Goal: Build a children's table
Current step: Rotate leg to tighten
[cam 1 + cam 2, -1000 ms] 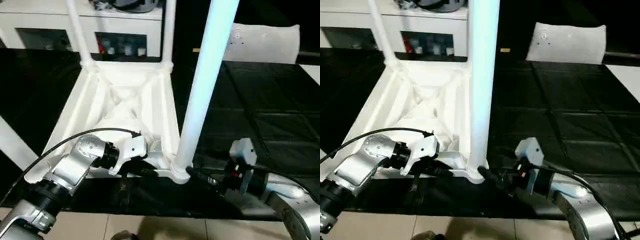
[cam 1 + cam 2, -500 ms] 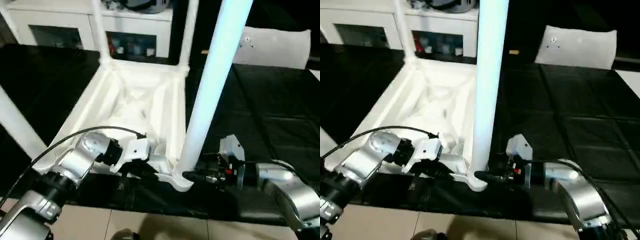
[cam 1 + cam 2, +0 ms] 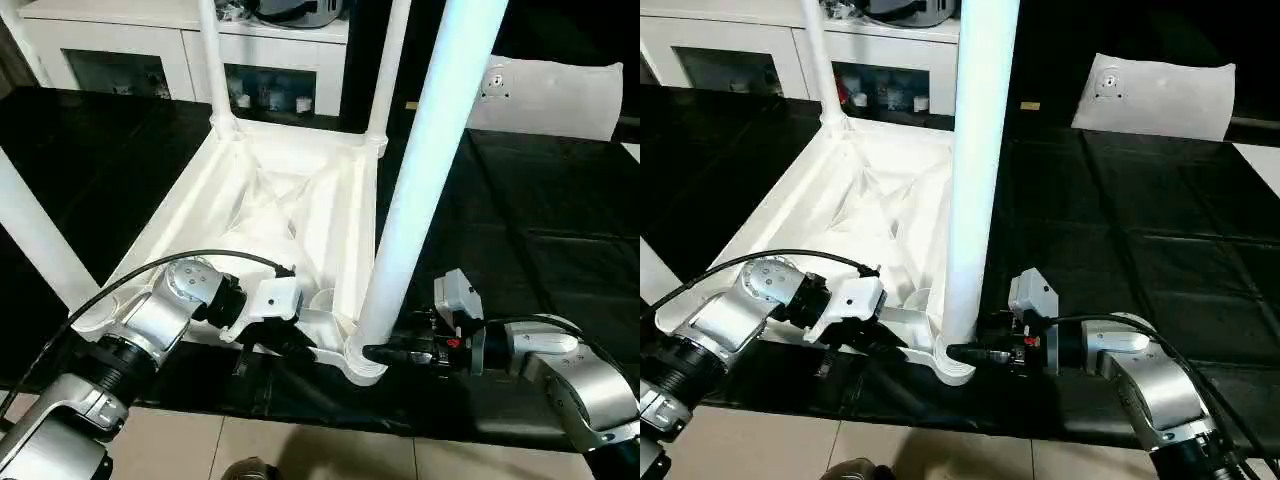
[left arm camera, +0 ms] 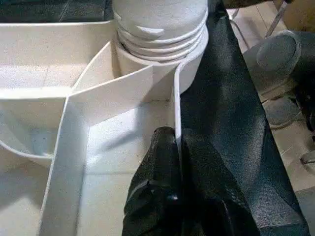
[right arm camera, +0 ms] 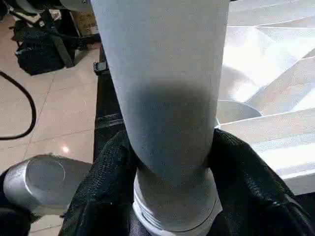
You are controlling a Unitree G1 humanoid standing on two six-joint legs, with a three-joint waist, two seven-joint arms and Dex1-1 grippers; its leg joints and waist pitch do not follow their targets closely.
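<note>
- The work surface (image 3: 1160, 250) was black and covered with a quilted pattern of large squares; it reached almost across the whole width of the head views.
- The children's table (image 3: 290, 210) lay upside down directly on this surface, its ribbed underside facing up and its legs standing upward from the corner sockets.
- Its near corner was at the front edge of the black surface.
- A white chair back stood behind the far right edge of the surface, well apart from the children's table.
- Under the front edge, a beige tiled floor (image 3: 300, 450) was visible.
</note>
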